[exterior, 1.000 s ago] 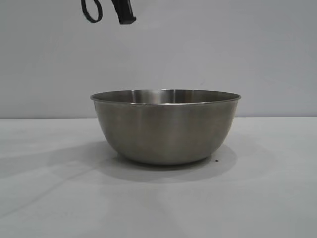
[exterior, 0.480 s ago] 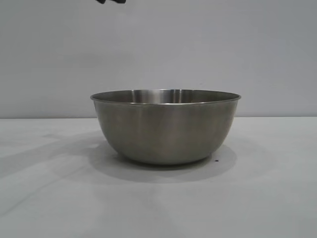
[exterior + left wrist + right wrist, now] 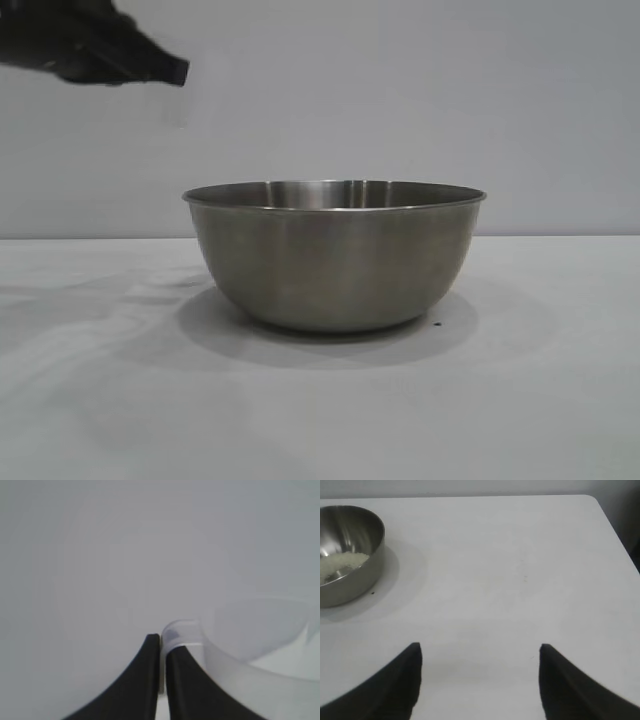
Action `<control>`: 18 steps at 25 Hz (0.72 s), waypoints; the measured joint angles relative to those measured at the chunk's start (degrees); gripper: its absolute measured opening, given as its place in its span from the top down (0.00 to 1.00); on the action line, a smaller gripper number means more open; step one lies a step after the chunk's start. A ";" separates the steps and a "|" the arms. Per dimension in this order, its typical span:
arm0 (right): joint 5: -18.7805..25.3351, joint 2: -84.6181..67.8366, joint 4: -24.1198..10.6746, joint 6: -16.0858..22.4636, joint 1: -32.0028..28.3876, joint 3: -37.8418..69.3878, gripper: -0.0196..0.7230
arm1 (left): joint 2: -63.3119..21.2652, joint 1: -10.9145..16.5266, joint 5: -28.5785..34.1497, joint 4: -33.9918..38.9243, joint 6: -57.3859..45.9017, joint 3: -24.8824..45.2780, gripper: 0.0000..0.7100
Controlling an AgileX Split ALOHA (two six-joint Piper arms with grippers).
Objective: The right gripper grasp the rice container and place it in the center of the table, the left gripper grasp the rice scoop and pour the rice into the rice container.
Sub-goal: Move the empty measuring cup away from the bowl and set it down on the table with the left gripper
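Scoop swung clear, rice already in the bowl

The left gripper (image 3: 150, 68), which a second ago showed only as a tip at the top edge of the exterior view above the bowl (image 3: 333, 262), now juts in from the upper left, level and well off to the bowl's side. It is clenched on the handle of the clear scoop (image 3: 260, 645), and no rice shows in the scoop's visible part. The rice (image 3: 340, 564) lies as a small pale heap inside the bowl, which has not shifted on the desk (image 3: 540, 400). The right gripper (image 3: 480, 680) hangs released and empty over bare desk, well apart from the bowl. By my reading the pour is done and only setting the scoop down remains
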 joint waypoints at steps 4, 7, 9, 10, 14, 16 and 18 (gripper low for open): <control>0.00 0.00 0.00 0.00 0.00 0.00 0.40 | -0.13 0.00 0.00 -4.72 -0.21 4.13 1.00; 0.00 0.00 0.00 0.00 0.00 0.00 0.40 | 0.60 0.00 -0.11 -8.01 -2.75 6.07 1.00; 0.00 0.00 0.00 0.00 0.00 0.00 0.40 | 2.26 0.00 -0.20 -8.47 -4.80 6.92 1.00; 0.00 0.00 0.00 0.00 0.00 0.00 0.40 | 3.12 0.00 -0.20 -8.47 -5.21 7.04 1.00; 0.00 0.00 0.00 0.00 0.00 0.00 0.40 | 6.03 0.00 -0.09 -8.28 -6.34 7.25 1.00; 0.00 0.00 0.00 0.00 0.00 0.00 0.40 | 7.07 0.00 -0.09 -8.13 -7.00 7.25 1.00; 0.00 0.00 0.00 0.00 0.00 0.00 0.40 | 7.90 0.36 -0.09 -8.03 -7.49 7.25 1.00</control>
